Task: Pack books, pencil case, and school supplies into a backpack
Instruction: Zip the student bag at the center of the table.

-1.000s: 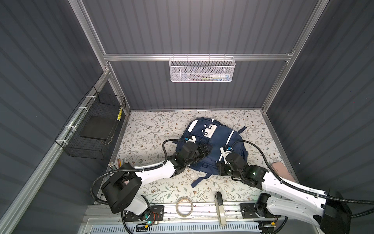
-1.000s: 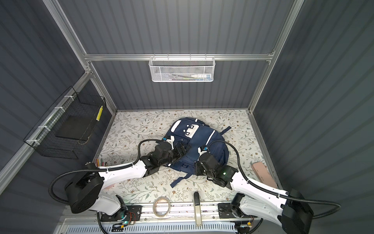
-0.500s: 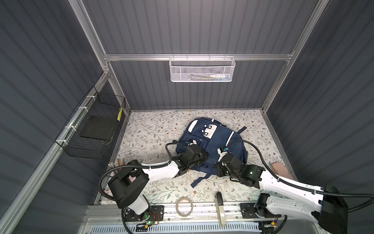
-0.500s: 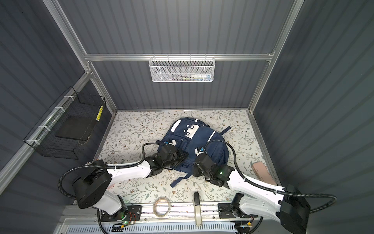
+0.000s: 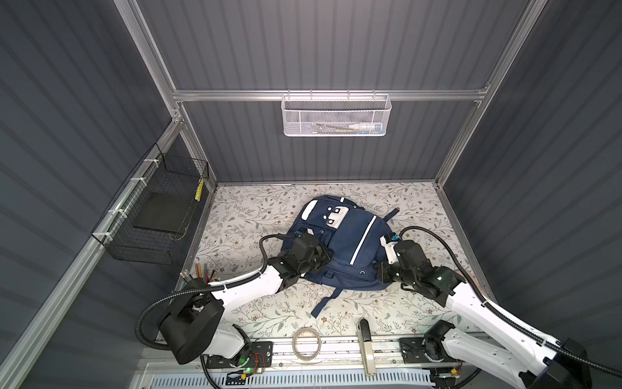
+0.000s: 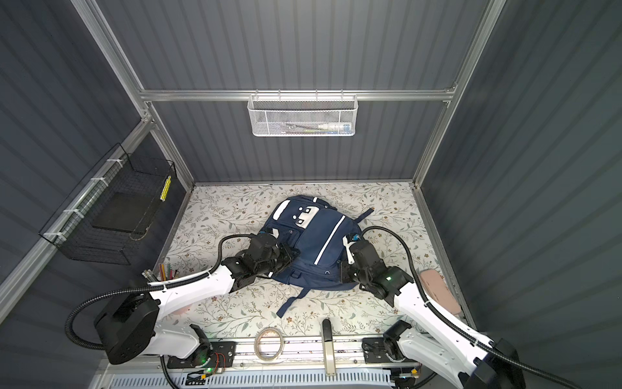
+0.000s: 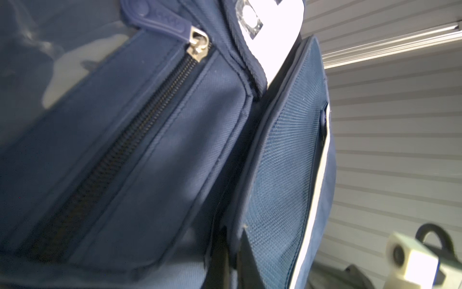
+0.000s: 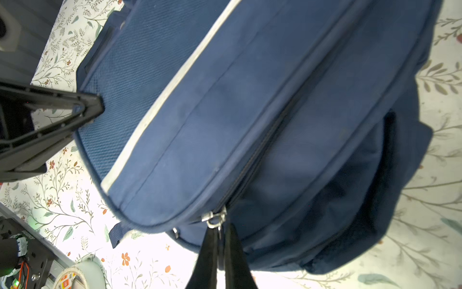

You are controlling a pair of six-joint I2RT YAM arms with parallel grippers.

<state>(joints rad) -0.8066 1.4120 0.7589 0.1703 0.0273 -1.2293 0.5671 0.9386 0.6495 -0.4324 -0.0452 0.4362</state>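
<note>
The floral worktop (image 5: 235, 215) carries the navy backpack (image 5: 350, 235), which lies flat at its middle, front up, with the white patch toward the far end; both top views show it (image 6: 316, 235). The left gripper (image 7: 232, 255) sits at the backpack's left side, its jaws pressed together on a fabric edge beside the mesh pocket. The right gripper (image 8: 220, 250), at the near right corner, pinches the metal zip pull (image 8: 214, 220). A cup of coloured pencils (image 5: 202, 271) stands near left, and a roll of tape (image 5: 305, 343) lies at the near edge.
</note>
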